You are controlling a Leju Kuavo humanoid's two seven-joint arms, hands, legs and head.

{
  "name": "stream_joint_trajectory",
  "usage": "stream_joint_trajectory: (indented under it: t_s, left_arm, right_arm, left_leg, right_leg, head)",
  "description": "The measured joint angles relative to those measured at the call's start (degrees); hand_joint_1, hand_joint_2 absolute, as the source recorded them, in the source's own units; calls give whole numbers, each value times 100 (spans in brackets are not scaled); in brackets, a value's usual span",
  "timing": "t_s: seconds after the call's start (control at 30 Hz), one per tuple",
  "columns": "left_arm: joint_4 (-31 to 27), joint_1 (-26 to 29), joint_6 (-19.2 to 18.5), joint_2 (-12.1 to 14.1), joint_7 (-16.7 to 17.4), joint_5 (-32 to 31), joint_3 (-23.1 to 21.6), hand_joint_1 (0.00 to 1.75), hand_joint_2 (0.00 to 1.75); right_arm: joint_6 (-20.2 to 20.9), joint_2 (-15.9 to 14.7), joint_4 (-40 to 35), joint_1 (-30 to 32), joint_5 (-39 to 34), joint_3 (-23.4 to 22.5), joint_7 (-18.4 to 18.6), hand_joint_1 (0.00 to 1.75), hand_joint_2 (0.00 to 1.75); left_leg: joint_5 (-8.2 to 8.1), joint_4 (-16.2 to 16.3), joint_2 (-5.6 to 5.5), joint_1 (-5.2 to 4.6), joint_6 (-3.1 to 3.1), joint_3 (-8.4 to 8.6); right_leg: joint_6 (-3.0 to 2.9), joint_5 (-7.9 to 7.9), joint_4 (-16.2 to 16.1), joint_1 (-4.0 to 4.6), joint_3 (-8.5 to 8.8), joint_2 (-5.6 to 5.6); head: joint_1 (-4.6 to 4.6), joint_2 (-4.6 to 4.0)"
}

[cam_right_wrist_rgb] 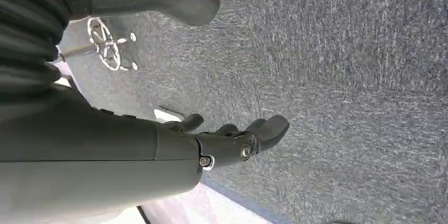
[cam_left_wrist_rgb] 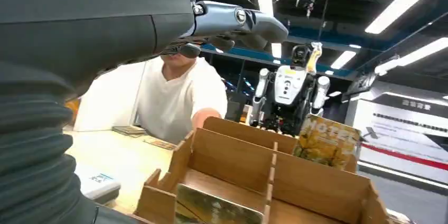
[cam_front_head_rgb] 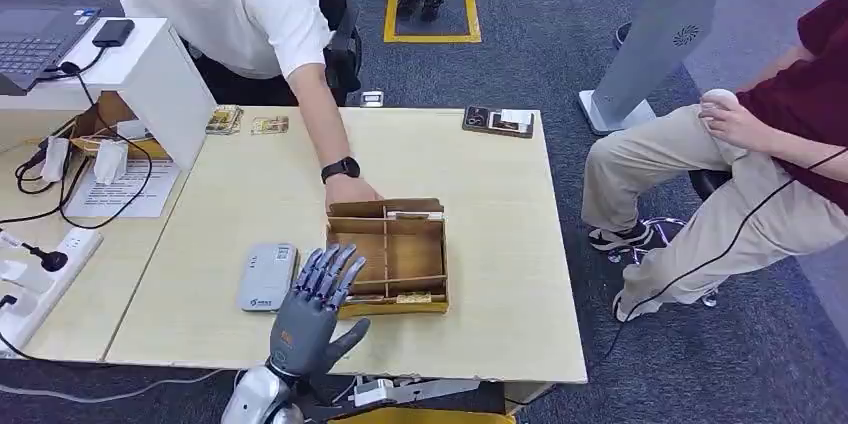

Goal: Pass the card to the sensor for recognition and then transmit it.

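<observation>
Pale wooden table [cam_front_head_rgb: 480,244] on grey carpet [cam_front_head_rgb: 560,34], left hand [cam_front_head_rgb: 310,309] splayed empty; right hand [cam_right_wrist_rgb: 232,139] open, empty

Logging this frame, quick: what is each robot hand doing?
Left robot hand: open, fingers spread, holding nothing.
Right robot hand: fingers extended, holding nothing.

A pale wooden table [cam_front_head_rgb: 480,174] is carrying a cardboard divider box [cam_front_head_rgb: 388,256] near its front edge, with a grey sensor device [cam_front_head_rgb: 267,276] lying just beside it. Two small card stacks [cam_front_head_rgb: 243,123] are sitting at the far edge, and a dark tray [cam_front_head_rgb: 498,121] is resting at the far corner.
</observation>
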Motion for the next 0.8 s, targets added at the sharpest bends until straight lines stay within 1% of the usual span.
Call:
stream_joint_trajectory:
  t_s: [0.13, 0.2, 0.27, 0.4, 0.5, 0.7, 0.8]
  left_arm:
    - [-50, 19, 0, -13, 0, -9, 83, 0, 175]
    - [-79, 25, 0, -13, 88, -79, 94, 0, 175]
    - [-110, 30, 0, -11, 282, -179, 101, 0, 175]
    - [-175, 36, 0, 15, 816, -422, 99, 0, 175]
    - [-203, 36, 0, 90, 1174, -560, 24, 0, 175]
    - [-212, 34, 0, 243, 1434, -619, -210, 0, 175]
    - [-212, 33, 2, 310, 1484, -627, -290, 0, 175]
  right_arm:
    - [0, 0, 0, 0, -4, 0, 0, 0, 175]
    - [0, 0, 0, 0, -7, 0, 0, 0, 175]
    - [0, 0, 0, 0, -15, 0, -4, 0, 175]
    - [4, 0, 0, -1, -22, 0, -20, 0, 175]
    - [11, 0, 0, -2, -22, 2, -20, 0, 175]
    - [26, 0, 0, -8, -22, 7, -28, 0, 175]
    - [26, 0, 0, -11, -22, 9, -28, 0, 175]
  left_leg:
    - [0, 0, 0, 0, 0, 0]
    - [0, 0, 0, 0, 0, -1]
    - [0, 0, 0, 0, 0, -2]
    - [0, 0, 0, -1, 0, -1]
    - [0, 0, 0, -1, 0, -1]
    - [0, 0, 0, 0, 0, 0]
    - [0, 0, 0, 0, 0, -1]
  right_leg:
    - [0, 0, 0, 0, 0, 0]
    - [0, 0, 0, 0, 0, 0]
    - [0, 0, 0, 0, 0, 0]
    - [0, 0, 0, -1, 0, 0]
    - [0, 0, 0, -1, 0, 0]
    - [0, 0, 0, 0, 0, 0]
    - [0, 0, 0, 0, 0, 0]
  head:
    - [0, 0]
    - [0, 0]
    - [0, 0]
    - [0, 2]
    - [0, 0]
    - [0, 0]
    - [-2, 0]
